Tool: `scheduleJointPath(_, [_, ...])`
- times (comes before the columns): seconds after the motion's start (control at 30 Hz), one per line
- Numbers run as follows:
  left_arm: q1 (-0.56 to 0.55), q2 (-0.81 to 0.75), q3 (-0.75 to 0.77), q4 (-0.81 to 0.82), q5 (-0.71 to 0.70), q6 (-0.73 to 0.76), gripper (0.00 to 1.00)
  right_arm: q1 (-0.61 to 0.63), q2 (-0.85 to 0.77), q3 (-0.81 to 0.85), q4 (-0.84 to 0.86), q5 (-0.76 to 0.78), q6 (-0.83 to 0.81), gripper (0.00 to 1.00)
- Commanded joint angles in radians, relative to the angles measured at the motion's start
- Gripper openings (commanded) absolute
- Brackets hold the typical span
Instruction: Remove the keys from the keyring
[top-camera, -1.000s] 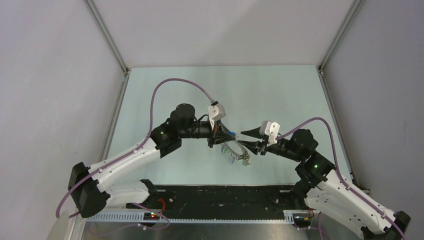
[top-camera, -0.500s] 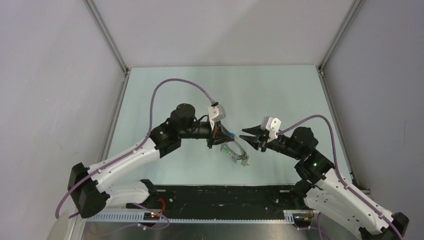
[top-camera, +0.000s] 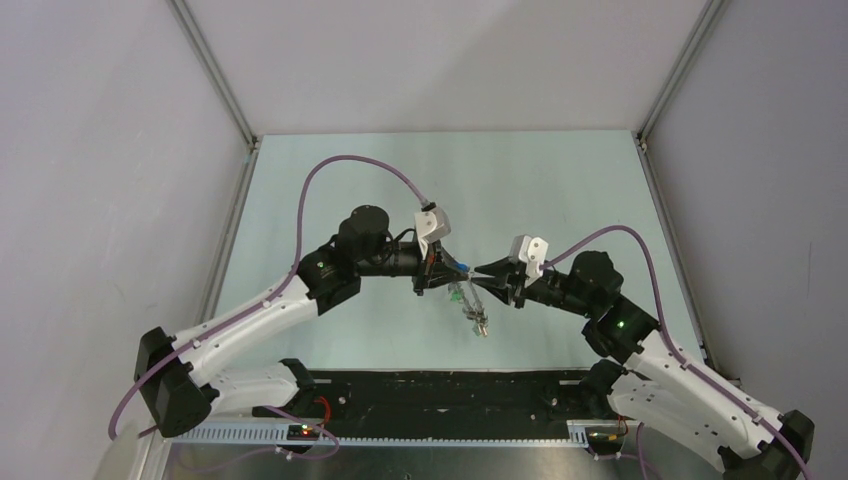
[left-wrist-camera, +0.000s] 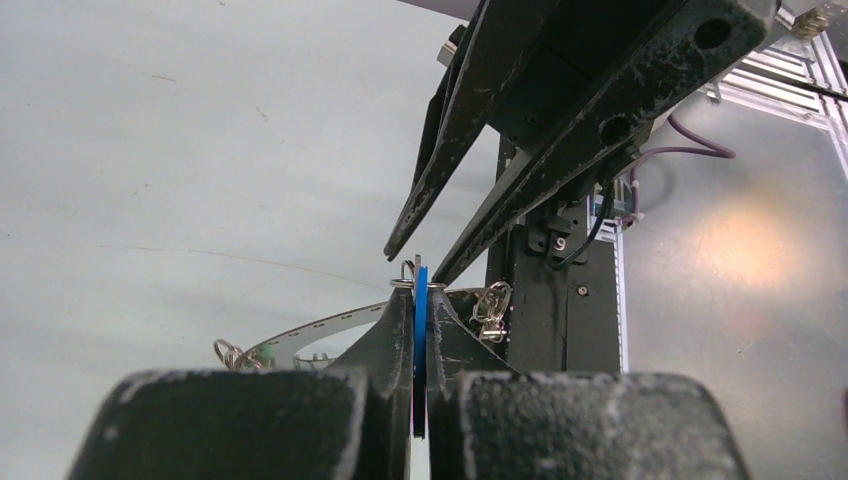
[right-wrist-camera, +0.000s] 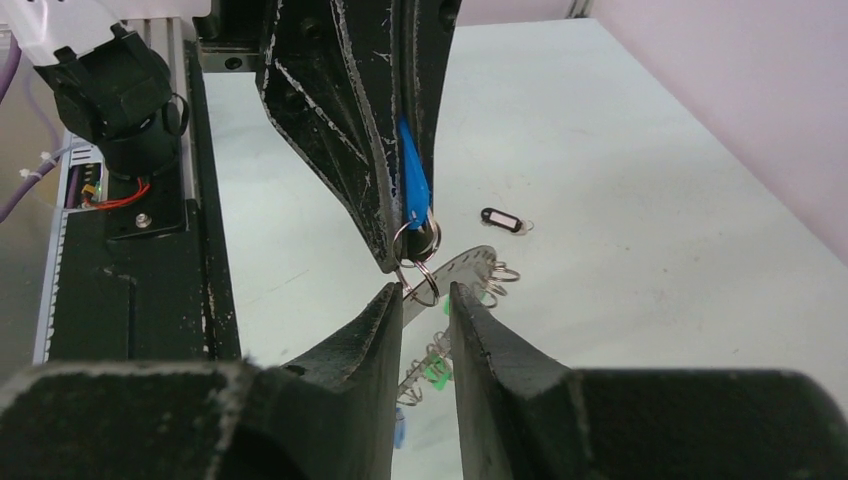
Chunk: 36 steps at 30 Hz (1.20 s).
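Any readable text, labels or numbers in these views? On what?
No text reads clearly in any view.
Black tag: label window too small to read.
Blue tag in the left gripper: no print visible.
White mark on the black bracket, left wrist view: too small to read.

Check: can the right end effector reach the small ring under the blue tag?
Probably yes: the right end effector is open, straddling the small ring, with nothing between; the left end effector holds the blue tag.
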Motion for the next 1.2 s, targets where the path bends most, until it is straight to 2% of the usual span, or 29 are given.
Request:
scheduleJointPath(0.0, [-0.004,-0.04,0.06,0.048,0.001,0.019,0.0,0.014,0.022,0.003,0.054,0.0,-0.01,0.28])
scheduleJointPath(0.07, [-0.005,-0.043,0.06,0.047,0.002,0.018,0.0,0.019,0.033,0.003,0.065,0.005,-0.009,0.26])
scheduleJointPath(0.17, [-0.005,-0.047,0.06,0.046,0.003,0.019,0.0,0.023,0.046,0.003,0.08,0.004,-0.01,0.16])
scheduleJointPath(0.27, [-0.005,-0.048,0.061,0.043,-0.001,0.019,0.0,0.026,0.049,0.005,0.086,0.011,-0.011,0.0])
scheduleJointPath(0.47, [-0.005,-0.036,0.069,0.022,-0.025,0.019,0.0,0.085,0.024,0.038,0.002,0.12,-0.091,0.0])
scheduleJointPath(0.73, [-0.005,-0.026,0.064,0.009,-0.034,0.028,0.0,0.197,0.045,0.159,-0.209,0.325,-0.203,0.0])
scheduleJointPath(0.97, [-0.006,-0.015,0.045,0.008,-0.045,0.035,0.0,0.239,0.17,0.362,-0.545,0.378,-0.219,0.0])
scheduleJointPath(1.17, [-0.005,0.008,0.046,0.008,-0.038,0.038,0.0,0.253,0.314,0.586,-0.794,0.362,-0.165,0.0])
